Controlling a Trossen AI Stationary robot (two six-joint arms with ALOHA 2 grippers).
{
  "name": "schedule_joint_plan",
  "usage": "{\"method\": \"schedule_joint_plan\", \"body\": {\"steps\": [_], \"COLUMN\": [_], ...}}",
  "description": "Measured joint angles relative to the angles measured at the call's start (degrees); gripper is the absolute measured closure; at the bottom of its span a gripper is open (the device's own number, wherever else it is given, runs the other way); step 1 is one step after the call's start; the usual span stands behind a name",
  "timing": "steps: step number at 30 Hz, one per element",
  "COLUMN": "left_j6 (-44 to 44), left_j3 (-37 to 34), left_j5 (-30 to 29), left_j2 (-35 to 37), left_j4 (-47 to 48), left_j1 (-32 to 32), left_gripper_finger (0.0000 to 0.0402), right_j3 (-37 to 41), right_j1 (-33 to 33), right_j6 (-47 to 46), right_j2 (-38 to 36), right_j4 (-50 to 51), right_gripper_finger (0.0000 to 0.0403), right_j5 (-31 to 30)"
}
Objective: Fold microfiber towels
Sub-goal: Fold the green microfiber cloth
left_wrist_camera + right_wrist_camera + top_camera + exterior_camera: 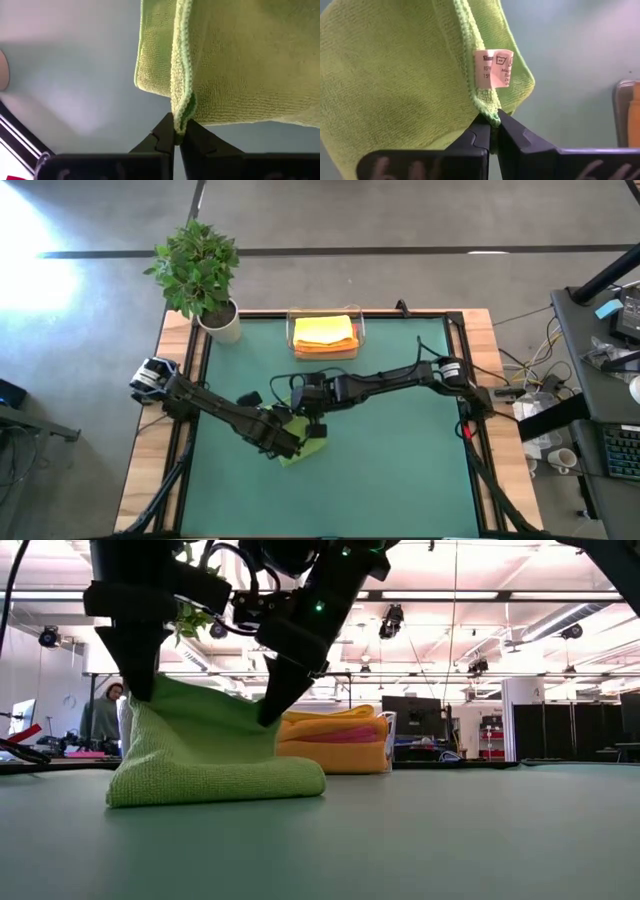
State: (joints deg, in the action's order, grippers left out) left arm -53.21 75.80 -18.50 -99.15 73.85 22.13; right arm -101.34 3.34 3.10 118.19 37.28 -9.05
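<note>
I have both grippers, left point(174, 136) and right point(492, 129), clenched on the green towel's point(215, 755) edge, frame centre, lifted.

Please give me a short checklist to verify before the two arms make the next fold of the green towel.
1. Left tool shut on green towel hem: ok.
2. Right tool shut on the corner by the care label: ok.
3. Lower part of towel rests on the table mat: ok.
4. Edges aligned: cannot tell.
5. Tray with folded towels stands apart, behind: ok.
</note>
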Motion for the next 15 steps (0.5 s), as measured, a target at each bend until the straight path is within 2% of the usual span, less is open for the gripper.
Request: {"method": "schedule_joint_plan", "body": {"steps": [6,15], "left_j6": [2.8,2.7], "left_j3": [-0.3,-0.3], "left_j5": [0.0,-0.3], "left_j2": [0.0,0.0], "left_j4": [0.1,0.2], "left_j1": [0.0,0.0], "left_gripper_finger": [0.0367,0.0289], "right_j3": [0.0,-0.1], "right_j1": [0.0,-1.4], "right_j6": [0.6,-0.1], "right_j2": [0.0,0.0], "right_j4": [-0.5,-1.6], "right_gripper_finger": [0.0384,0.0308], "right_j5": [-0.1,-2.0]}}
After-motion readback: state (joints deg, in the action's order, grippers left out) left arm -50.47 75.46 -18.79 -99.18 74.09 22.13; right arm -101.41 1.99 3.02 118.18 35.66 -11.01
